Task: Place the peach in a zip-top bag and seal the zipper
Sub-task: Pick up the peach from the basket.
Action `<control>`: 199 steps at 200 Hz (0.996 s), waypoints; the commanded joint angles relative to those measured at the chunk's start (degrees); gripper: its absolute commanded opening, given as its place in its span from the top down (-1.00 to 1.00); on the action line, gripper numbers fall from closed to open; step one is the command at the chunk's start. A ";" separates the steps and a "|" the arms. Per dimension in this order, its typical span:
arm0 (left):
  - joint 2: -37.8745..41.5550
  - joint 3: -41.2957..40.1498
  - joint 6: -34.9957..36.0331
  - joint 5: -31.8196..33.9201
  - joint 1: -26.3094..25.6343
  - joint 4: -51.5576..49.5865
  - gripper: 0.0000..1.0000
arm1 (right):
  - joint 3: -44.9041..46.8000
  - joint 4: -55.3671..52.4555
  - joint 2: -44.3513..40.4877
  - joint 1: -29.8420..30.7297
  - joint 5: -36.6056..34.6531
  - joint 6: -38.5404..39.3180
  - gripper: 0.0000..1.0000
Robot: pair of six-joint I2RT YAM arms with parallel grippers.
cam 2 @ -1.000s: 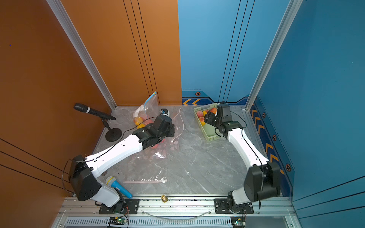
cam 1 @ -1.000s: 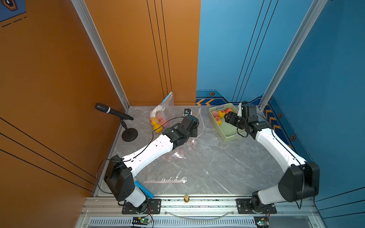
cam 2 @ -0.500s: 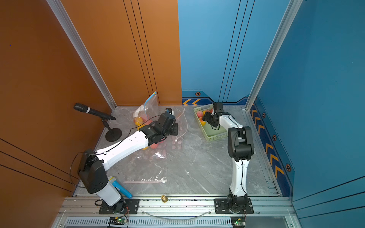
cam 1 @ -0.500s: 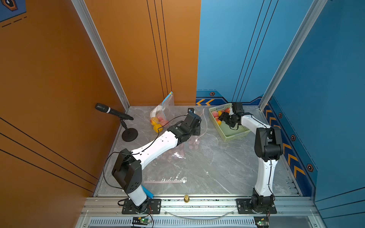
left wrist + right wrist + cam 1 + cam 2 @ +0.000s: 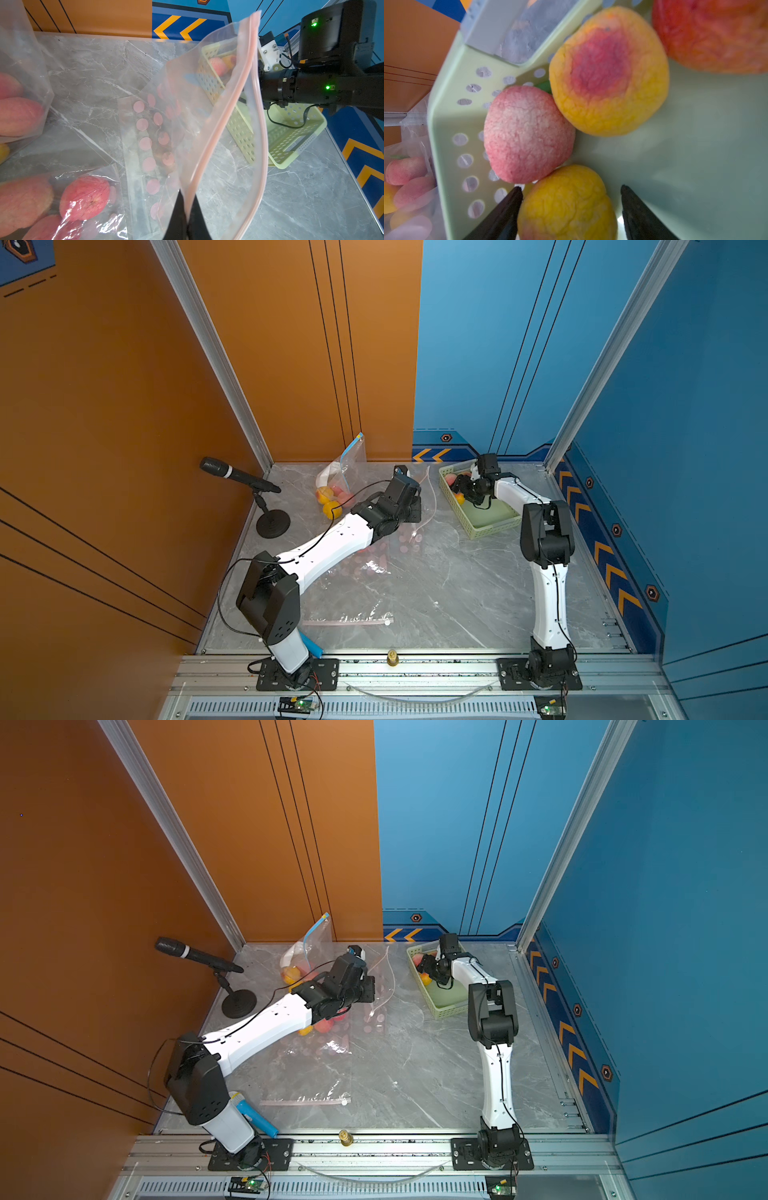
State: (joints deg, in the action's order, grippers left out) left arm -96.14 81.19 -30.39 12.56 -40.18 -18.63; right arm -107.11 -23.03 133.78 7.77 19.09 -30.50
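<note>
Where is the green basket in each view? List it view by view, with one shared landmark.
In a top view: basket, far right of the table.
In a top view: basket, same spot.
Left wrist: basket behind the held bag.
Right wrist: basket fills the picture.
Shared landmark: pink peach inside it.

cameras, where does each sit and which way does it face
Top views: high in front, looking down on the table; left arm and right arm show whole.
Left wrist: on the left arm, looking past the shut left gripper pinching the bag toward the basket.
Right wrist: on the right arm, looking into the basket; open right gripper straddles a yellow peach.
Shared: all views show the basket.
</note>
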 commanded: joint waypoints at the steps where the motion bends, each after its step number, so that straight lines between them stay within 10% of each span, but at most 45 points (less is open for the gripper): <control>1: -0.97 1.19 -0.90 -1.86 0.52 0.97 1.00 | -1.90 -7.78 1.32 0.76 -4.13 2.97 -0.41; 97: -1.00 0.65 -2.13 -2.94 0.64 0.86 1.00 | 7.16 -10.47 -5.82 0.07 -8.91 4.40 -0.06; 199: 0.09 0.10 -2.22 -2.87 0.46 0.76 1.00 | 24.06 -4.77 -14.58 3.73 -5.80 3.30 -0.41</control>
State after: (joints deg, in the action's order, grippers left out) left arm -96.38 81.19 -32.05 10.24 -40.12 -17.78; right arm -86.15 -26.87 119.79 9.58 13.26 -27.18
